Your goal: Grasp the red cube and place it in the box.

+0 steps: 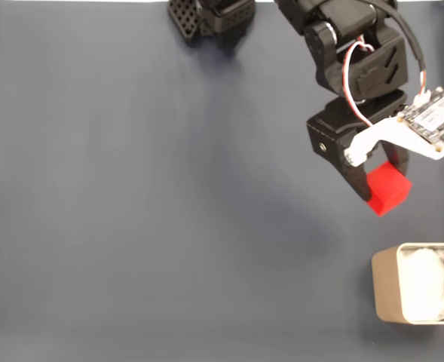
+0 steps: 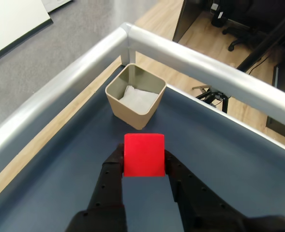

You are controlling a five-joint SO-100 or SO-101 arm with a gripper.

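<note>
Pinching the red cube [image 2: 143, 154] from two opposite sides, the jaws [image 2: 143, 166] are clenched on it, one black finger [image 2: 112, 169] pressed to each flank in the wrist view. In the fixed view the cube [image 1: 388, 188] sits at the tip of the jaws [image 1: 380, 192] in the right half of the frame, apparently raised off the dark blue worktop [image 1: 169, 226] (height is hard to judge from above). The box [image 1: 391, 294] lies below it at the lower right edge of that frame, well apart from the cube. In the wrist view the box [image 2: 132, 108] stands ahead of the cube near the upper centre, open, with white lining inside.

The cube looks rigid and light, with flat, plain faces and sharp edges, so a hold on two parallel faces near their middle should be secure. Smooth faces could slip or twist if the grip sat near a corner. The soft lining should cushion a drop.
</note>
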